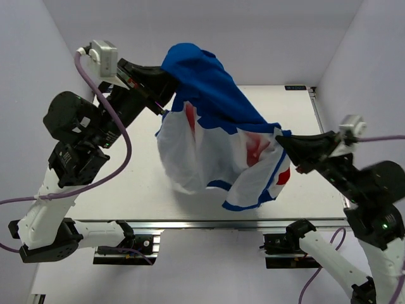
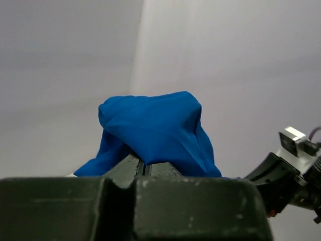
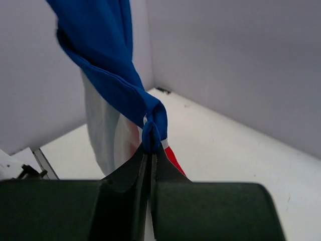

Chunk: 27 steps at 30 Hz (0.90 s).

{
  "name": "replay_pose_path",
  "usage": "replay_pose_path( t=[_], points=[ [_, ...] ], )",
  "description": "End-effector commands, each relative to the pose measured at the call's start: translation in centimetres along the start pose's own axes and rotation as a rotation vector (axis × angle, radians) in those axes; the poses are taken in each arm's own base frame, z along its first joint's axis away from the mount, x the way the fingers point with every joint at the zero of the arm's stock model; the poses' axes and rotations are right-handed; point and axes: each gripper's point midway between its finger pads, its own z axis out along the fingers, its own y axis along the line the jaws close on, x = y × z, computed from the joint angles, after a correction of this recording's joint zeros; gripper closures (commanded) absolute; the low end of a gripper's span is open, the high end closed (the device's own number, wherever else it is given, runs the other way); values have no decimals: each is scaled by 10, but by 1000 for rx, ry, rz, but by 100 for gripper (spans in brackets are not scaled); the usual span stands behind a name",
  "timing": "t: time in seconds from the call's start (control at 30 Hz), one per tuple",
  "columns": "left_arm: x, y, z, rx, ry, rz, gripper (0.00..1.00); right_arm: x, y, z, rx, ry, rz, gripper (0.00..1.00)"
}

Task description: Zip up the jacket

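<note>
The jacket [image 1: 215, 133], royal blue with white and red panels, hangs in the air between both arms above the table. My left gripper [image 1: 166, 83] is shut on its blue upper part at the back left; in the left wrist view blue cloth [image 2: 153, 128] bunches over the closed fingers [image 2: 145, 168]. My right gripper [image 1: 281, 140] is shut on a blue edge at the right; in the right wrist view the pinched fold [image 3: 153, 128] sits at the fingertips [image 3: 150, 150]. The zipper is hidden in the folds.
The white table [image 1: 133, 190] lies under the hanging cloth, with a metal rail [image 1: 209, 223] along its near edge. White walls close in the left, back and right sides. The right arm [image 2: 286, 170] shows at the edge of the left wrist view.
</note>
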Motion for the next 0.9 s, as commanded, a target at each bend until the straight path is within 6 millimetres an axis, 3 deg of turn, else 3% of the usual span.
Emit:
replay_pose_path(
  t=[0.0,0.07,0.17,0.3,0.37,0.4,0.47,0.53,0.57,0.6,0.63,0.67,0.7,0.73,0.77,0.8,0.83,0.87],
  points=[
    [-41,-17,3,67,-106,-31,100,-48,17,-15,-46,-121,-52,100],
    [-56,-20,2,70,-152,-43,100,-63,21,-20,-44,-147,-59,100],
    [-62,-16,6,47,-182,-64,100,-69,19,-17,-32,-129,-45,100],
    [-44,3,21,-48,-149,-45,100,-62,-2,-5,60,-96,-9,100],
    [-21,24,38,-150,-115,-27,100,-50,-18,7,129,-53,21,100],
    [-12,43,43,-251,-110,0,100,-47,-37,9,229,-47,37,100],
    [25,68,70,-361,-46,53,100,-28,-77,22,416,-3,51,100],
    [50,94,83,-487,4,131,100,8,-106,41,515,92,52,100],
    [86,109,102,-543,56,168,100,19,-117,48,546,121,35,100],
    [98,134,108,-616,64,211,100,33,-130,52,601,153,32,100],
    [135,159,125,-669,116,230,100,63,-144,67,630,236,22,100],
    [155,179,135,-667,152,216,100,77,-154,73,662,271,18,100],
    [177,228,133,-717,213,145,100,88,-162,81,672,290,19,100],
    [203,237,147,-627,272,76,100,118,-175,97,671,366,26,100],
    [244,270,155,-656,324,55,100,134,-184,107,622,403,43,100],
    [259,295,155,-688,325,55,100,140,-192,123,581,383,51,100],
    [277,306,157,-692,337,67,100,174,-204,139,521,447,102,100],
    [321,326,155,-704,390,60,98,188,-207,151,476,473,140,100]
  ],
)
